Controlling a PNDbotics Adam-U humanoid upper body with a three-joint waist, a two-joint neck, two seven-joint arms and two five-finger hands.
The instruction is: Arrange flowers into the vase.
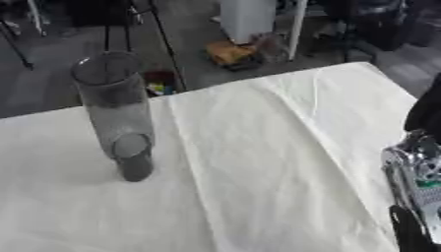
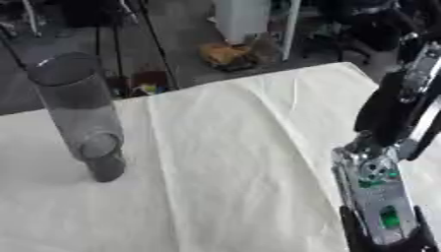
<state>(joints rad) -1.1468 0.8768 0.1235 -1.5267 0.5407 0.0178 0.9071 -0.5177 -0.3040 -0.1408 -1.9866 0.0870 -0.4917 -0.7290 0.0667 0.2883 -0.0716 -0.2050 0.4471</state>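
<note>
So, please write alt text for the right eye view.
An empty clear vase stands upright at the left on a white tablecloth. The robot's right arm enters at the right edge; no flowers are visible.

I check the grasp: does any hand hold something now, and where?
Cannot be told: only the right arm shows, its hand out of view. The vase stands untouched.

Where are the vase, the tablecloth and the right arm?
vase [image 1: 116, 108], left eye view, on its clear wall.
tablecloth [image 1: 275, 147], left eye view, on bare cloth.
right arm [image 2: 379, 192], right eye view, on its silver section.
</note>
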